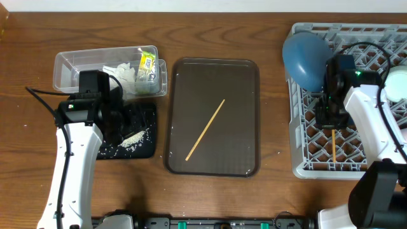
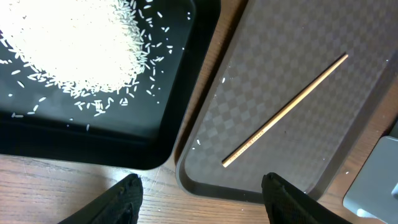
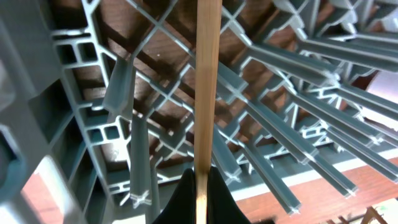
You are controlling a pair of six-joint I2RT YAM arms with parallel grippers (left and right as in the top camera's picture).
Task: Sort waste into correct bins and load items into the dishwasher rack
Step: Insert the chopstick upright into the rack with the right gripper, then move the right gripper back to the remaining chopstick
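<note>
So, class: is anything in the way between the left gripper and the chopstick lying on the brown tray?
Nothing visible. The left gripper hangs open above the black tray of rice, and the chopstick lies uncovered on the brown one.

Evenly bright from above in overhead view, with soft shadows and dull sheen on tray (image 1: pixel 241 152). Blown to flat white at rice (image 2: pixel 74 43) in left wrist view, dark and blurred at fingertips (image 2: pixel 124 199). Sharp on rack (image 3: pixel 298 124) in right wrist view, softer on near chopstick (image 3: pixel 208 93).

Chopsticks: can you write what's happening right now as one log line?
right gripper: shut on chopstick over rack | left gripper: open, empty | other chopstick: on brown tray
</note>
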